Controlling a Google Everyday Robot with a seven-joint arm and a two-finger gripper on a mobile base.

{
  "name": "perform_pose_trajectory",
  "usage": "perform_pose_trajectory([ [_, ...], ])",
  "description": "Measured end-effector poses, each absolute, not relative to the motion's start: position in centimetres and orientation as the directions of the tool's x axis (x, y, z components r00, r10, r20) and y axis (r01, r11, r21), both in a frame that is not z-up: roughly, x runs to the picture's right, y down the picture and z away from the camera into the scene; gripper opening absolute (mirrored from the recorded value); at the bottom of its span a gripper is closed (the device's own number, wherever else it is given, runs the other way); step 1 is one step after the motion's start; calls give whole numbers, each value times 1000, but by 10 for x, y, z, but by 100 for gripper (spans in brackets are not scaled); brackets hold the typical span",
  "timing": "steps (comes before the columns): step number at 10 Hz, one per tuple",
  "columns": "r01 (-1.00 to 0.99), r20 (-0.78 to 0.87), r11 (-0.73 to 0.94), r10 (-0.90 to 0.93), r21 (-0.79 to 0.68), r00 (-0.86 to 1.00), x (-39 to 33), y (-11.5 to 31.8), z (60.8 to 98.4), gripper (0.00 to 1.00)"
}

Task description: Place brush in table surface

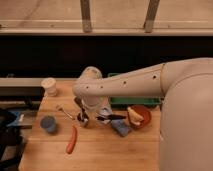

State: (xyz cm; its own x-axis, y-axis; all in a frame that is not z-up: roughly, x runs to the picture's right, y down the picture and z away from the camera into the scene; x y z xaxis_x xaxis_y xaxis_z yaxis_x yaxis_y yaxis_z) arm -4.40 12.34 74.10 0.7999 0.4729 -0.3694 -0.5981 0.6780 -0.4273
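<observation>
Obs: arm (pixel 131 85) reaches in from the right across the table (pixel 105 156), wrist bent down over the middle of the boards. The claw (pixel 84 118) hangs well above the table beneath the wrist, just right of the metal cup, with its fingers pressed together. The brush (pixel 113 117) shows as a thin dark handle running roughly level from under the wrist towards the red bowl (pixel 142 119), just behind the blue pad (pixel 121 128). I cannot tell from here whether the claw is pinching its near end, or whether the handle already touches the wood. The carrot (pixel 72 140) lies apart at front left. Judgement: the step is setting down and letting go. To do it well, bring the handle flat and low before opening, so it does not drop and roll. Aim for bare wood in front of the bowl and pad, not on top of either, and well short of the green tray (pixel 150 102). Open the claw slowly and lift straight up so the fingers do not drag the handle. Risk: the crowded centre leaves little room for a sideways exit.
</observation>
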Motion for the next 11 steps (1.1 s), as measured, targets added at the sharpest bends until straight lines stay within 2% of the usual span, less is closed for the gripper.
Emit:
perform_pose_trajectory([
  [7, -502, -274, 710, 421, -494, 865, -94, 144, 731, 0],
  [11, -492, -266, 668, 417, -558, 869, -114, 178, 738, 0],
])
